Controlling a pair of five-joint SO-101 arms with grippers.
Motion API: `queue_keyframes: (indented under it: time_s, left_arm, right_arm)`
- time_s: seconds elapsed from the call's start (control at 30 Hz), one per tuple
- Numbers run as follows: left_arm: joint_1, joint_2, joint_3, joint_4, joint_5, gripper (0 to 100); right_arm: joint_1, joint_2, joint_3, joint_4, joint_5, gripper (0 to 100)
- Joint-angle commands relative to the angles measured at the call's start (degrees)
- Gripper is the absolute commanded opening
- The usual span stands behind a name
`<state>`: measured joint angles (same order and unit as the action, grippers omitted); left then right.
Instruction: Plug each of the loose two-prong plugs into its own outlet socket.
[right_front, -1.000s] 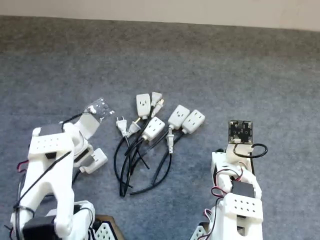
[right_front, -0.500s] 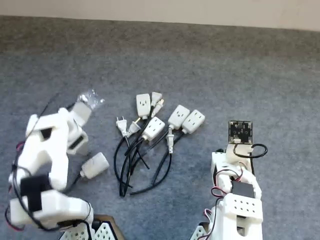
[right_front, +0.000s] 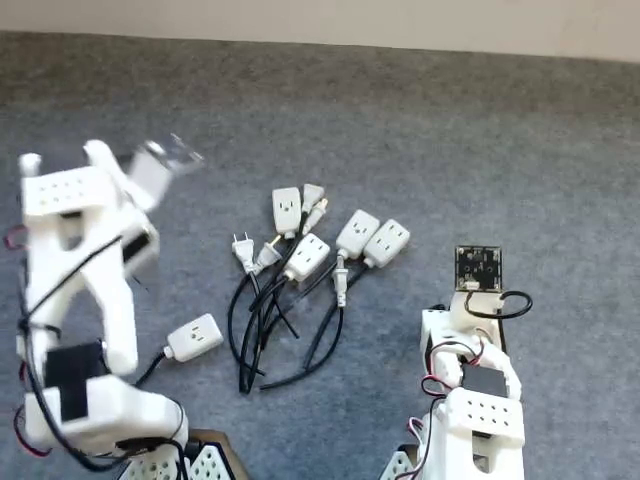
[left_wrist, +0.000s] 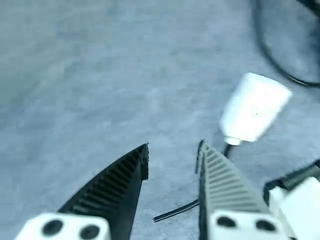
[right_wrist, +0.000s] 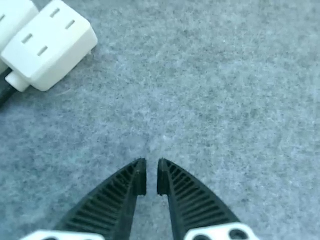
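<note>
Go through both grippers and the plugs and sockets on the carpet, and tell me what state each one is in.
left gripper: open, empty.
right gripper: shut, empty.
lone socket: nothing plugged in, lying apart from the others.
two-prong plug: unplugged, prongs bare.
middle socket: slots empty, face up.
rightmost socket: slots empty, face up.

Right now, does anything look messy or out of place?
Yes. One white socket lies off by itself, apart from the other sockets, and the black cords in the middle are tangled together.
</note>
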<state>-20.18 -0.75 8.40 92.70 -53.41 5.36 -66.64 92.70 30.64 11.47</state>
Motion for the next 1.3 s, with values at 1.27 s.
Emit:
queue_keyframes:
  time_s: [1.27]
  left_arm:
    - [-0.48,-29.67,35.21,-34.11,2.11,21]
  right_arm:
    - [-1.98,-1.01,-0.22,-1.01,0.7,5.5]
